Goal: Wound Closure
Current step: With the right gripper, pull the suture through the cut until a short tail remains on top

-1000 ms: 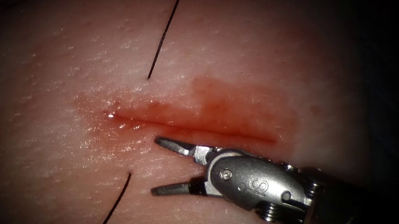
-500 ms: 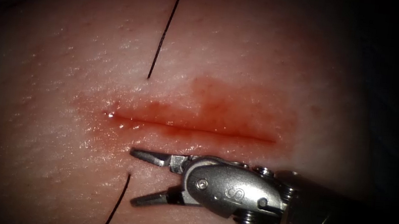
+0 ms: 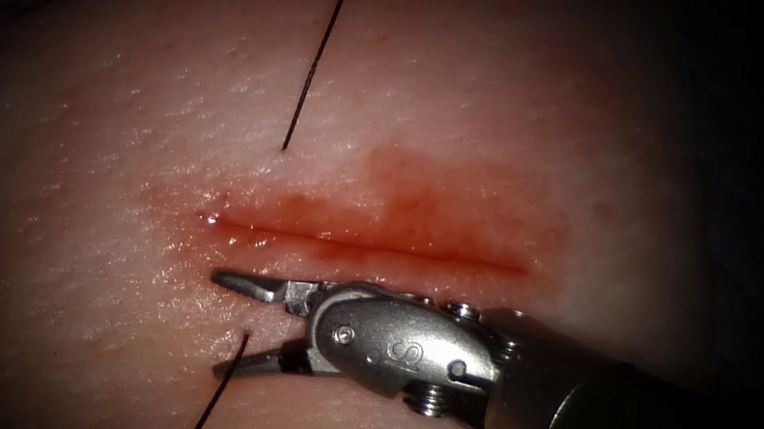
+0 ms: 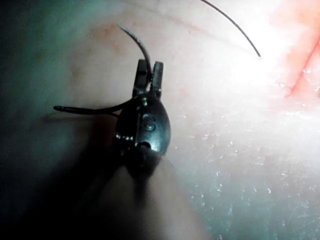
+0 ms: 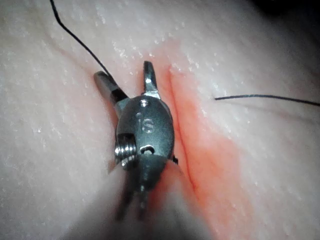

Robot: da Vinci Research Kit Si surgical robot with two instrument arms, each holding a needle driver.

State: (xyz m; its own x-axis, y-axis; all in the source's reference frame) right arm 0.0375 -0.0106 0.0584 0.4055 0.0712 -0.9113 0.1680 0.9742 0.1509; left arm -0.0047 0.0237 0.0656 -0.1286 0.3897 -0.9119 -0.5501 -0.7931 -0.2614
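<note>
Endoscope view: one strand of thread [image 3: 319,51] came down from the far edge of the tissue [image 3: 62,204] and entered it short of the cut [image 3: 368,245], which ran left to right through red fluid [image 3: 461,205]. A second strand [image 3: 219,394] left the tissue on the near side of the cut, toward the near edge. The right tool [image 3: 228,322] lay just beside the cut on that near side, jaws spread and empty, its lower jaw touching or crossing the second strand. In the left wrist view, the left tool [image 4: 149,75] had its jaws closed on the curved needle [image 4: 136,42] near mid-curve, above the tissue and out of it.
</note>
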